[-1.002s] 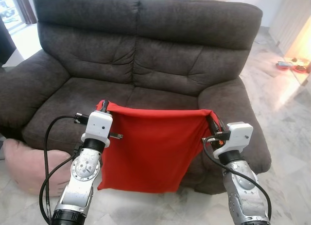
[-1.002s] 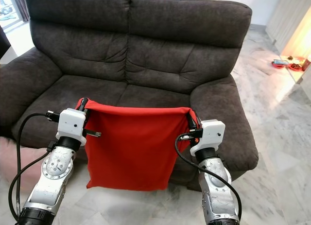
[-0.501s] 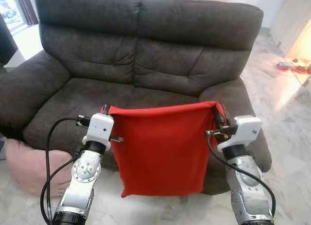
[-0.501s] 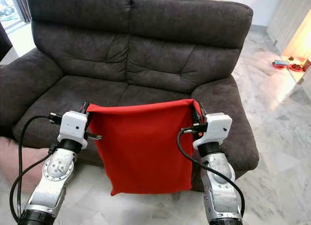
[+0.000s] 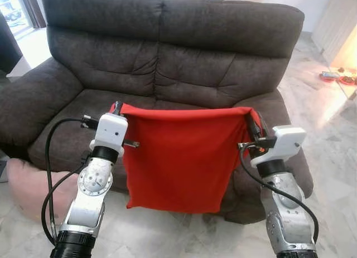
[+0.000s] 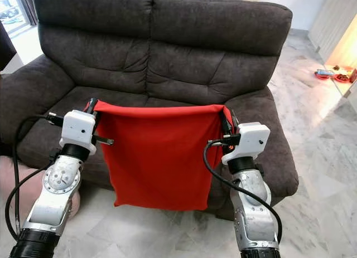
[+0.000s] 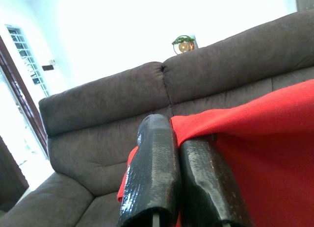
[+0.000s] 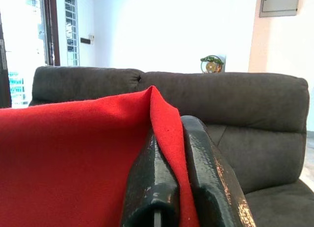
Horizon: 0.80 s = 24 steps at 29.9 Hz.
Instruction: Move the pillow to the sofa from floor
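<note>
**Red pillow held up by both grippers in front of the sofa**

The flat red fabric pillow (image 5: 178, 155) hangs upright, stretched between the two arms, its top edge level and its lower edge hanging free in front of the seat front of the dark grey two-seat fabric sofa (image 5: 167, 52). The left gripper (image 5: 116, 108) is clamped on the pillow's upper left corner; in the left wrist view its two black fingers (image 7: 152, 178) are pressed together with red cloth caught between them. The right gripper (image 5: 252, 124) pinches the upper right corner, the cloth folded between its closed fingers (image 8: 203, 173). A pale pink cushion (image 5: 25, 188) lies on the white marble floor (image 5: 329, 135) beside the sofa's left armrest
</note>
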{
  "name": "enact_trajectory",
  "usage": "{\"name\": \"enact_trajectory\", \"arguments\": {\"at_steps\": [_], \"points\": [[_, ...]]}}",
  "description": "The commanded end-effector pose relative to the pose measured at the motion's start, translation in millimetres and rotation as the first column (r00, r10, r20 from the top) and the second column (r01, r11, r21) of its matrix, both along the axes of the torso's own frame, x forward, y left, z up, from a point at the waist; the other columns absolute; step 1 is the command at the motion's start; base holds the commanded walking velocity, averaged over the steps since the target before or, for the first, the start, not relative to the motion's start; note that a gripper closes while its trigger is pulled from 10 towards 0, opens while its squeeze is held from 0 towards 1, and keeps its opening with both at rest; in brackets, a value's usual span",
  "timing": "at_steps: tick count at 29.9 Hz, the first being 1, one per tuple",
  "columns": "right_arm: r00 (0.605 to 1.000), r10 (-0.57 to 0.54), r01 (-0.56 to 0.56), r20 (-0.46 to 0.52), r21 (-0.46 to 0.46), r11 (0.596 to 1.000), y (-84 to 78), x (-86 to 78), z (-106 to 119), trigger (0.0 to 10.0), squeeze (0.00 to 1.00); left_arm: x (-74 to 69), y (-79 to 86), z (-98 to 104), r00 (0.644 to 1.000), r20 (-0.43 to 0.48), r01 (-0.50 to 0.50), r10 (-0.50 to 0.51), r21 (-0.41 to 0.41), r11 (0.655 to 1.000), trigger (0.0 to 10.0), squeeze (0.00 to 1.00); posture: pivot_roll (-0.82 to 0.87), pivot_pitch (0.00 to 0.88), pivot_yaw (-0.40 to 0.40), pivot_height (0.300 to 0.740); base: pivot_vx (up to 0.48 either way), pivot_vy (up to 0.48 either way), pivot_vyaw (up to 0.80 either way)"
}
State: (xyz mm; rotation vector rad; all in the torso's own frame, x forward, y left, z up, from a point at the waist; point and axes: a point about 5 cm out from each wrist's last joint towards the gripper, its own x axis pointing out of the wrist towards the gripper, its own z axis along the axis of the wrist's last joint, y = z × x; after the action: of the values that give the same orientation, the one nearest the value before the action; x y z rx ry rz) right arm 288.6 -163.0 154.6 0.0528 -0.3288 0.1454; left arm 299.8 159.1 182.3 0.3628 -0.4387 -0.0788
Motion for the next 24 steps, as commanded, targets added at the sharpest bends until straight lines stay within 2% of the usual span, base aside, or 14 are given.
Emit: {"name": "enact_trajectory", "arguments": {"at_steps": [1, 24], "points": [[0.994, -0.011, 0.009, 0.111, 0.011, 1.0, -2.2, 1.1, 27.0, 10.0, 0.0, 0.1, 0.3, 24.5, 0.995, 0.099, -0.004, 0.003, 0.002, 1.0, 10.0, 0.0, 0.09, 0.006, -0.059, 0.74, 0.266, 0.0, 0.0], [0.994, 0.002, -0.004, 0.112, 0.02, 1.0, 2.3, 3.1, 32.2, 10.0, 0.0, 1.7, 1.0, 38.7, 0.992, 0.124, -0.004, 0.003, 0.003, 1.0, 10.0, 0.0, 0.09, 0.022, -0.06, 0.74, 0.295, 0.0, 0.0]]}}
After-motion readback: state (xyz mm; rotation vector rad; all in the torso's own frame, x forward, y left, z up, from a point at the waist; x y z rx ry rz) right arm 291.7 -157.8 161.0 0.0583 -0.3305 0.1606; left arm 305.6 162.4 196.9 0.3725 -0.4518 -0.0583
